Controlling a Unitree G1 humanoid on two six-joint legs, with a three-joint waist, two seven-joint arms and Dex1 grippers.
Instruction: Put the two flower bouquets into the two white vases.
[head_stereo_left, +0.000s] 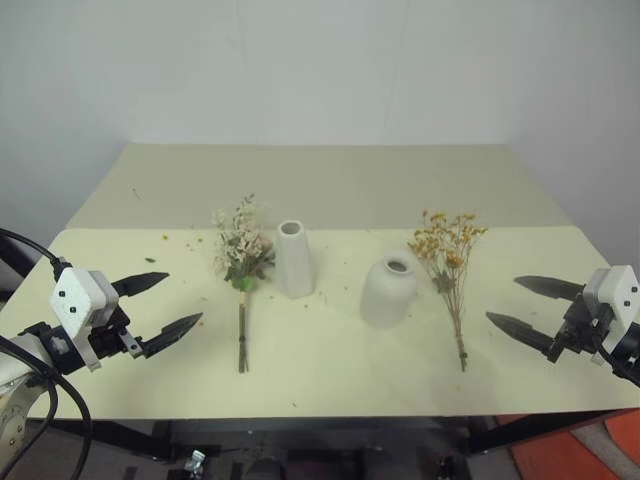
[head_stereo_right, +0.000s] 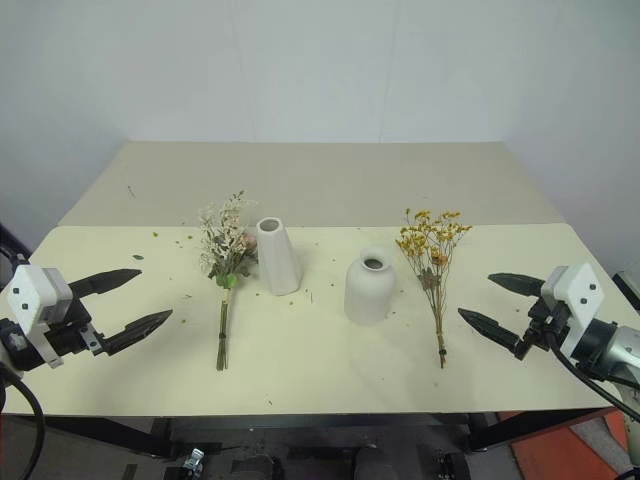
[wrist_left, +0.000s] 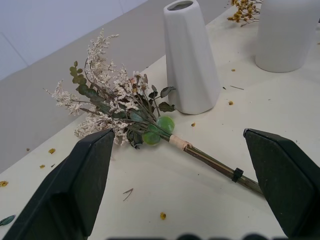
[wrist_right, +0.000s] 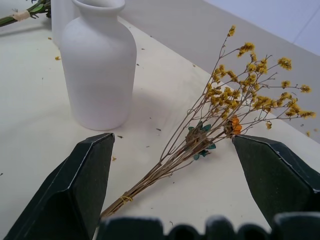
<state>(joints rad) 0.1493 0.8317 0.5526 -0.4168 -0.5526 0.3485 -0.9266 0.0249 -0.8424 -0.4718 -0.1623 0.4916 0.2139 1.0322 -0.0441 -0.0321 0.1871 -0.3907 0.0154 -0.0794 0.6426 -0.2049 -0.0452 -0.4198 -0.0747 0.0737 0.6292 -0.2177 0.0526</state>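
A bouquet of pale sprigs, pinkish blooms and green leaves (head_stereo_left: 243, 262) lies flat on the cream table (head_stereo_left: 320, 385), stems toward me. Just right of it stands the tall tapered white vase (head_stereo_left: 294, 258). The shorter bell-shaped white vase (head_stereo_left: 387, 291) stands further right, upright. The yellow-orange bouquet (head_stereo_left: 449, 262) lies flat to its right, thin stems toward me. My left gripper (head_stereo_left: 162, 305) hovers open at the left edge, well left of the leafy bouquet (wrist_left: 125, 112). My right gripper (head_stereo_left: 532, 308) hovers open at the right edge, right of the yellow bouquet (wrist_right: 235, 110). Both hold nothing.
Small petal and leaf crumbs are scattered on the table around the bouquets. A white wall rises behind the table's far edge. An orange-red surface (head_stereo_left: 575, 450) shows below the table's front right corner.
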